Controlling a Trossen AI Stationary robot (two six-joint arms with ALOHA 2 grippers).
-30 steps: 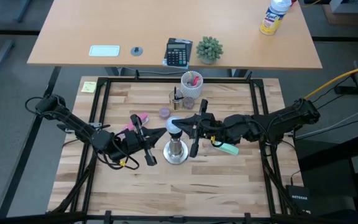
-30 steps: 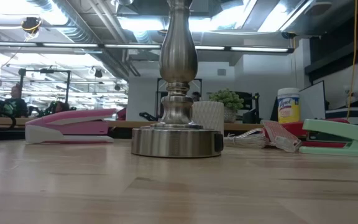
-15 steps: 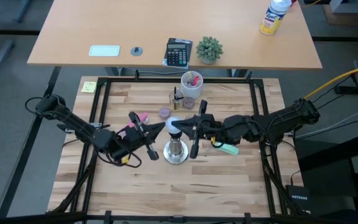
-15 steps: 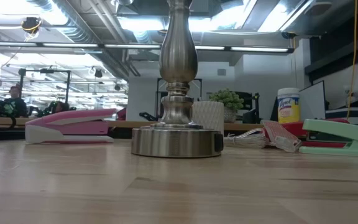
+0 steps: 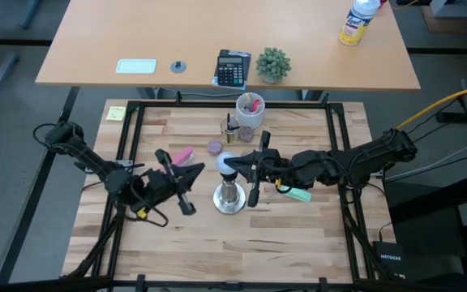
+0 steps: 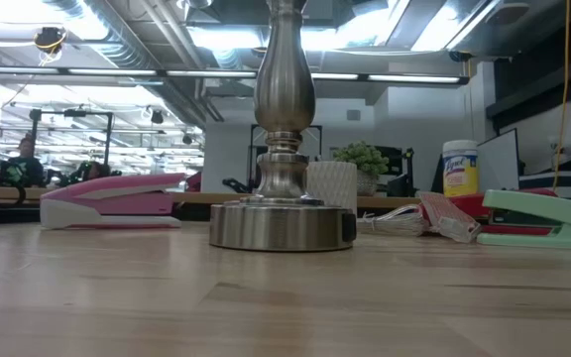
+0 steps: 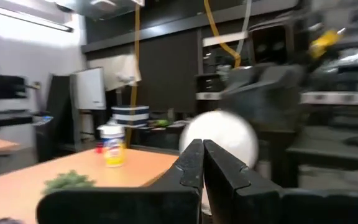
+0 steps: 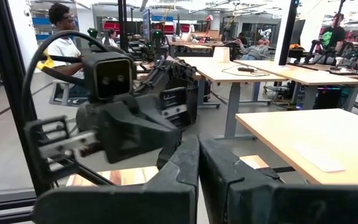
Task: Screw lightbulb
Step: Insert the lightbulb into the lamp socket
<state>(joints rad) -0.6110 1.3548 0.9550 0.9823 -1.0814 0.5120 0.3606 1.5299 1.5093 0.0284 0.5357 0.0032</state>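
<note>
While the lightbulb [image 5: 224, 163] sits on top of the stand [image 5: 229, 199], the left gripper [image 5: 200, 169] has drawn back from it: half a second ago its tip was almost at the bulb, and now it lies well off on the side of the stand toward the pink stapler [image 5: 182, 154], fingers pressed together and holding nothing. Left wrist view agrees: the closed fingers [image 7: 199, 163] point at the white bulb [image 7: 219, 138], which stands apart from them. The right gripper [image 5: 232, 164] has not shifted; its closed tip sits right at the bulb on the opposite side of the stand, near the green stapler [image 5: 298, 194]. Whether that tip touches the glass I cannot tell. From table height only the stand's base and neck [image 6: 283, 129] show, unmoved between the two staplers; the bulb is above the frame there. Judgement: the retreat of the left arm suggests the bulb is already seated in the socket, or that the left arm is repositioning for another turn. How far the thread is engaged cannot be read. Risk: a nudge from the right tip could tilt a loosely seated bulb.
</note>
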